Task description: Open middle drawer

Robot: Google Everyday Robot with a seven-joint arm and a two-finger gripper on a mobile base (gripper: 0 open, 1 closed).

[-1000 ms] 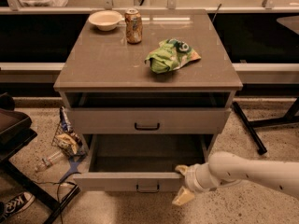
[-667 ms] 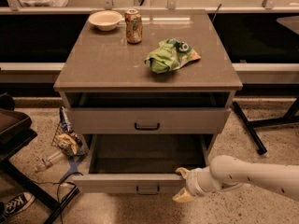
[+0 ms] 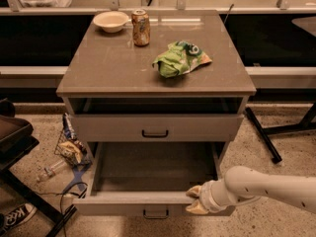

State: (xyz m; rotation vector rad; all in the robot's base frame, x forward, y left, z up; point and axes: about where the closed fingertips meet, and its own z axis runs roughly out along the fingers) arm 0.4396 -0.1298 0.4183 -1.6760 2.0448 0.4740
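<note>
The middle drawer (image 3: pixel 148 204) is pulled far out of the cabinet. Its grey box inside looks bare, and its small black loop handle (image 3: pixel 155 214) sits at the centre of the flat front. My gripper (image 3: pixel 195 200) reaches in from the right on a white arm (image 3: pixel 266 189). It is at the right part of the drawer front's top edge. Its beige fingers (image 3: pixel 194 191) are closed, one behind the front panel and one in front of it.
The drawer above (image 3: pixel 154 127) with the same handle stands slightly out. On the cabinet top (image 3: pixel 108 68) are a bowl (image 3: pixel 110 20), a can (image 3: pixel 140 27) and a green chip bag (image 3: pixel 180 58). Litter and a bottle (image 3: pixel 69 152) lie on the floor at left, by a black chair (image 3: pixel 15 142).
The middle drawer's front has come a little further out toward the camera, and my gripper has moved with it, slightly down.
</note>
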